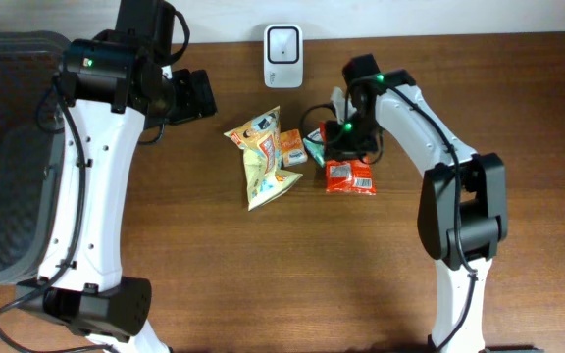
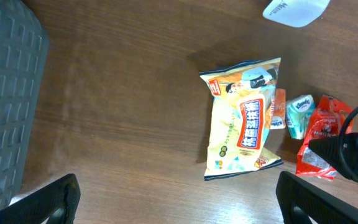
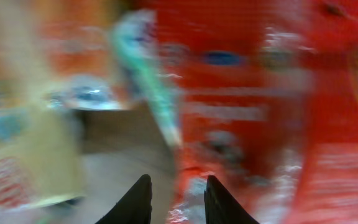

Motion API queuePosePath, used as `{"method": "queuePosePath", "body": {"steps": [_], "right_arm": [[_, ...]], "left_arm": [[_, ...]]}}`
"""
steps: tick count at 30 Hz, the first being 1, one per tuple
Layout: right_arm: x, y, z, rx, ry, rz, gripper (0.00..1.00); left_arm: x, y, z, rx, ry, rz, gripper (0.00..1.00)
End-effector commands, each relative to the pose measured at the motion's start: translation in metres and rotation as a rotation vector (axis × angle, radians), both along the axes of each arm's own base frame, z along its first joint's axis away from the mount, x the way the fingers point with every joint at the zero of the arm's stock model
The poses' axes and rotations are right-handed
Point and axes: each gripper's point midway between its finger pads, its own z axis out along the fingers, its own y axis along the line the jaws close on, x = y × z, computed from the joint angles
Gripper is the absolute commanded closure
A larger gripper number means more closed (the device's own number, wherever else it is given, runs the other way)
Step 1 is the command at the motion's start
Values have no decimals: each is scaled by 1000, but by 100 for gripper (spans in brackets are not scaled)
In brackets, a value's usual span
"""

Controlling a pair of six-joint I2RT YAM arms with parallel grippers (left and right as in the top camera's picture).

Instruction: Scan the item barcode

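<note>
Dark wood bench (image 1: 165,245), pale wall (image 1: 439,14) showing behind its far edge. Red packet (image 1: 350,177) lies flat on the bench, right of centre, with the right hand (image 1: 339,139) directly over its upper edge. Right wrist view is blurred: fingertips (image 3: 140,200) sit a narrow gap apart at the packet's edge, can't tell whether they pinch it. Teal packet (image 1: 317,149) sits just beside the red one on its left. Next over, a small orange packet (image 1: 290,147) touches the yellow snack bag (image 1: 261,157). White scanner (image 1: 282,44) stands at the far edge, apart from the pile. Left hand (image 1: 192,95) hovers left of the bag, jaws wide, nothing in them. Grey mesh basket (image 1: 8,147) at the left edge of view.
</note>
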Motion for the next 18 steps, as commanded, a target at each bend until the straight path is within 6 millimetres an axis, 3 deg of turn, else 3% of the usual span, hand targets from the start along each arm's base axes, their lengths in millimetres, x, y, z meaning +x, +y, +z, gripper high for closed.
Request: {"method": "queuePosePath", "body": {"steps": [1, 4, 7, 9, 11, 14, 17, 18], "right_arm": [[2, -44, -15, -137, 24, -103, 79], [11, -76, -2, -209, 9, -151, 74], [17, -80, 13, -160, 5, -158, 72], [17, -61, 18, -65, 5, -130, 69], [17, -41, 22, 7, 1, -106, 58], [0, 18, 41, 247, -30, 138, 39], [-16, 67, 45, 295, -57, 276, 18], [-18, 78, 45, 298, -69, 300, 15]], "left_arm": [[-1, -3, 2, -12, -6, 0, 1], [-1, -3, 2, -12, -6, 0, 1], [-1, -3, 2, -12, -6, 0, 1], [-1, -3, 2, -12, -6, 0, 1], [-1, -3, 2, -12, -6, 0, 1], [-1, -3, 2, -12, -6, 0, 1], [-1, -3, 2, -12, -6, 0, 1], [-1, -3, 2, -12, -6, 0, 1]]}}
